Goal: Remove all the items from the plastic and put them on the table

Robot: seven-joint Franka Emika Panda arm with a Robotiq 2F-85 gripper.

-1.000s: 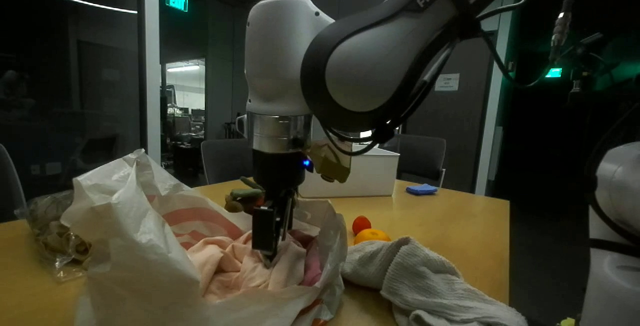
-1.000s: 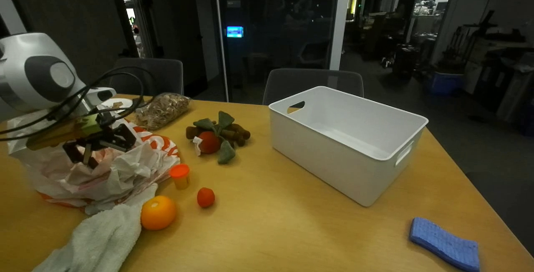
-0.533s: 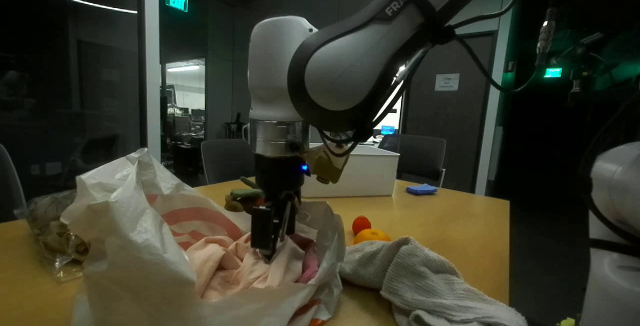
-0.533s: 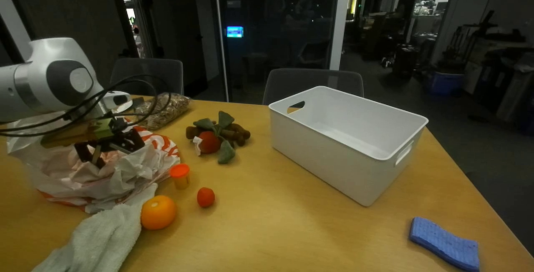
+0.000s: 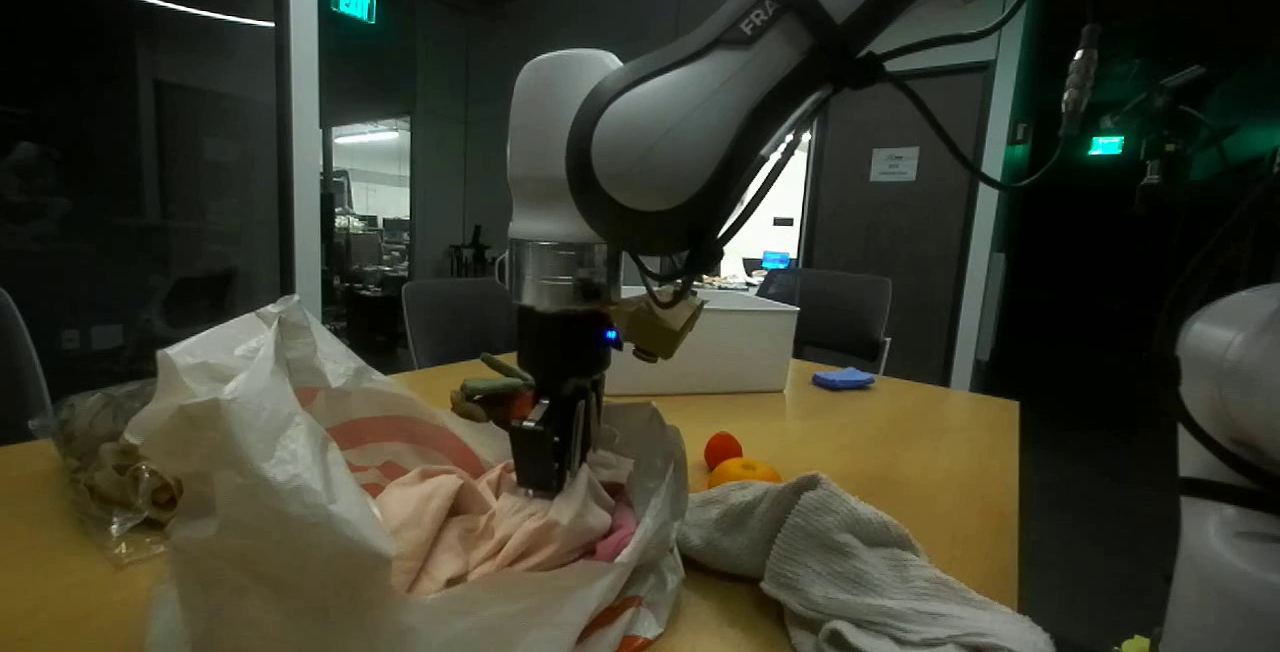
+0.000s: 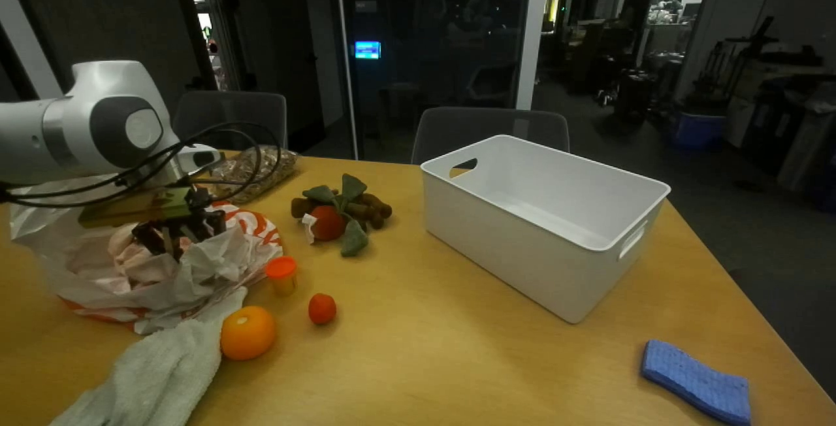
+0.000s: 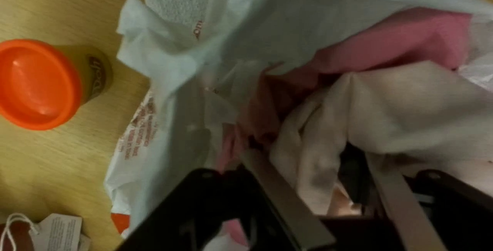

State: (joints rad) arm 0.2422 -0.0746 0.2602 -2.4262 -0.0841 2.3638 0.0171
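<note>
The white plastic bag lies open on the wooden table, with red markings on its side. A pale pink cloth fills its mouth, and a deeper pink piece of fabric shows beside it. Down inside the bag is my gripper, its tips at the pale cloth. Seen in the wrist view, the fingers stand partly apart, with a fold of the pale cloth running between them. I cannot tell whether both pads press on that fold. Anything deeper in the bag is hidden.
Beside the bag are a grey towel, an orange, a small red ball and an orange-lidded tub. Farther off are a plush toy, a clear bag, a white bin and a blue sponge.
My arm has come lower and shifted toward the bag's table-side rim. The jaws have drawn closer together, and the pale cloth bunches up around the fingertips.
</note>
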